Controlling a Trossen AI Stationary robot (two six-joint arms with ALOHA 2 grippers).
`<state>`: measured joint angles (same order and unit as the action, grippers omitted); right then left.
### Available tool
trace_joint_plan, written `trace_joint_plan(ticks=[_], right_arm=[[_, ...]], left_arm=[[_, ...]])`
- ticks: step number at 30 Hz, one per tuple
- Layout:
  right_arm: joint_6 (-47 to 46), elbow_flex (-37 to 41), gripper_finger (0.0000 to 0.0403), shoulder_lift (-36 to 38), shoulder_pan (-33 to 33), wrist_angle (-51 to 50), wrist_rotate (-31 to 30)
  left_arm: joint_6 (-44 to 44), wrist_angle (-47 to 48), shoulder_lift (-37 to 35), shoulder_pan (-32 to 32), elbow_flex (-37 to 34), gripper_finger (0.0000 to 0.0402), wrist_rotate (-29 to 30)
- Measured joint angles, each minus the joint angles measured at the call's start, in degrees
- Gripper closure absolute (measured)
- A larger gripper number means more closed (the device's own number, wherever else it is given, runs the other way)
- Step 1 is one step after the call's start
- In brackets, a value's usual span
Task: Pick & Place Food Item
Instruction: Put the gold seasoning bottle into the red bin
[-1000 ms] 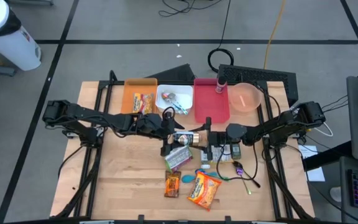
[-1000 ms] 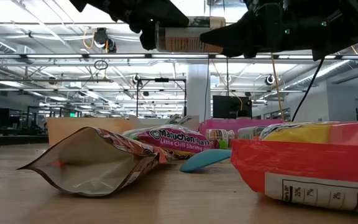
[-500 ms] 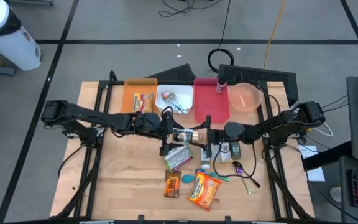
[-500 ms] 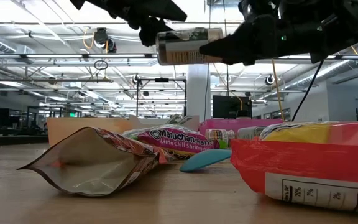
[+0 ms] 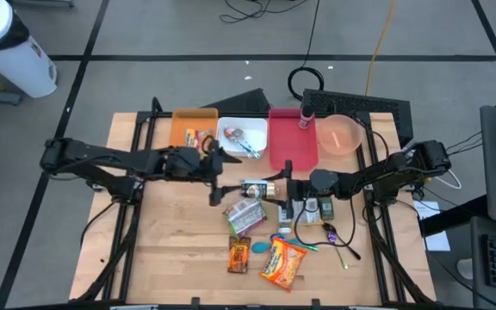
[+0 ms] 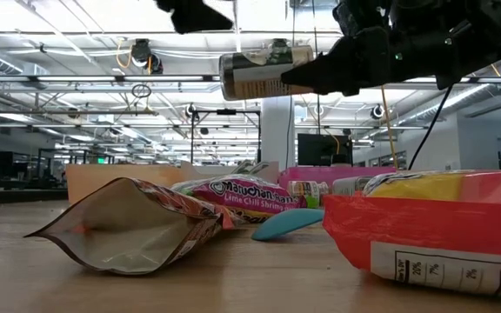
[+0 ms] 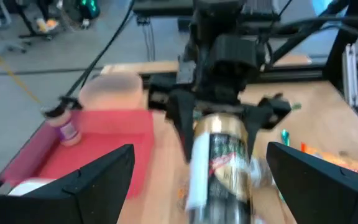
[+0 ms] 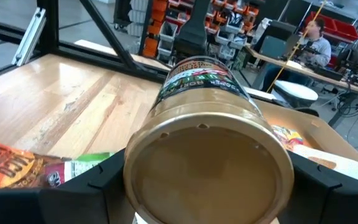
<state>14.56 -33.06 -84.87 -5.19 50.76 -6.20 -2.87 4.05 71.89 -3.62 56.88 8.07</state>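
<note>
A can [image 5: 258, 189] with a dark printed label and a gold end hangs level above the middle of the table, well clear of it in the low view [image 6: 257, 75]. My right gripper [image 5: 283, 188] is shut on its right end. My left gripper [image 5: 223, 179] stands open a short way left of the can, higher than it [image 6: 194, 12], with nothing between its fingers. In the left wrist view the can [image 7: 220, 163] lies ahead, between the spread fingers and apart from them. My right gripper holds the can by its gold end [image 8: 207, 155], pinched between the two fingers [image 8: 78, 200], one on either side. The fingers come level from the table's right and lie along the can. The can sticks out leftward, about level, lifted clear of the table.
Along the far edge stand an orange tray [image 5: 182, 120], a white tray [image 5: 227, 145] with a spoon, a red tray [image 5: 291, 146] with a small bottle, and a pink bowl [image 5: 341, 134]. Food packets [image 5: 246, 217] and an orange bag [image 5: 282, 263] lie below the can.
My left gripper has drawn back from the can toward the table's left edge and has risen. The can has stayed in my right gripper above the table's middle, its free end tipping slightly.
</note>
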Motion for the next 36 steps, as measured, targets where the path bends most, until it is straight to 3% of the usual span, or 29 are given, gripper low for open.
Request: trace_joint_plan(ticks=[6,13,19,25,32,36], right_arm=[[0.03,0.00,0.0131,3.24,0.11,-5.34,-3.65],[1.06,-0.02,0.0134,13.28,2.71,-15.62,-5.93],[0.78,-3.59,0.0134,21.76,7.01,-30.12,-6.05],[1.30,-12.02,0.0134,23.05,11.09,-46.12,-5.76],[4.36,-21.56,0.0134,20.34,16.43,-58.49,-5.76],[5.57,-27.88,0.0134,17.58,19.78,-66.69,-5.74]], left_arm=[[3.41,11.92,-6.96,-0.35,-0.05,0.0040,2.78],[8.09,23.14,-12.57,-0.37,0.00,0.0037,3.25],[11.17,25.13,-12.78,-0.37,-2.42,0.0037,7.70],[10.26,10.80,-11.63,-0.37,-12.20,0.0037,10.03],[4.29,-25.73,-10.50,0.72,-26.05,0.0037,11.11],[3.63,-34.66,-10.07,2.13,-30.27,0.0037,11.29]])
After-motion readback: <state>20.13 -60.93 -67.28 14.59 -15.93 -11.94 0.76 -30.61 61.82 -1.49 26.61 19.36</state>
